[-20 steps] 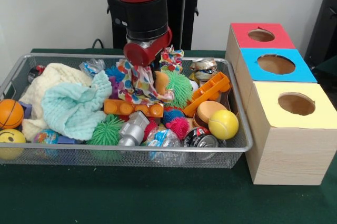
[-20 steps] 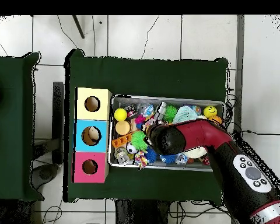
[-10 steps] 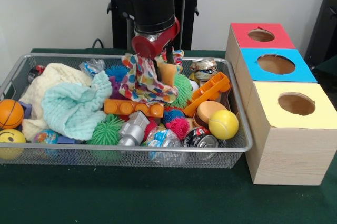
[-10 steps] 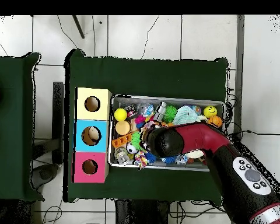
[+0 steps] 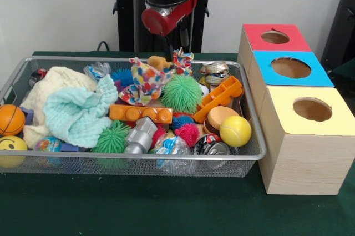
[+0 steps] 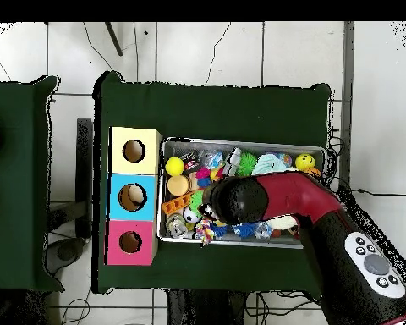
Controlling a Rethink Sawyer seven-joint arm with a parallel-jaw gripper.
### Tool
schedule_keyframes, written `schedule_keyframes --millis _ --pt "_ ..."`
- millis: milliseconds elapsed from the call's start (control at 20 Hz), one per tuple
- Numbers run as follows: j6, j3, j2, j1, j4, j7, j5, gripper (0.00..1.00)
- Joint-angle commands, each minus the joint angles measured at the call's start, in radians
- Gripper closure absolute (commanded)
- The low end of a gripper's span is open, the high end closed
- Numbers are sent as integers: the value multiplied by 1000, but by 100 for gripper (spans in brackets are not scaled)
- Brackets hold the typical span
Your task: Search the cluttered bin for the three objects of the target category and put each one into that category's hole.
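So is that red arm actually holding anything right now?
It seems not: the gripper hangs above the bin, and the multicoloured spotted cloth lies below it.

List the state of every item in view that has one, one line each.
gripper: raised above the bin, holding nothing visible; open.
polka-dot cloth: crumpled, lying in the wire bin.
mint washcloth: bunched, draped over the cream towel.
soda can: dented, on its side.
red hole: empty as far as visible.
blue hole: likewise.
yellow hole: likewise.
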Motion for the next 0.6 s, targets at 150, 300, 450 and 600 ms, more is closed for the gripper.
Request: schedule_keyframes --millis 150,300,450,600 --pt "32 0 -39 -9 7 41 36 100" --pt "-72 29 -12 -27 27 42 37 100" --pt "-38 -26 -14 -3 27 47 -15 100" --pt "-49 -30 -5 4 30 51 -25 100"
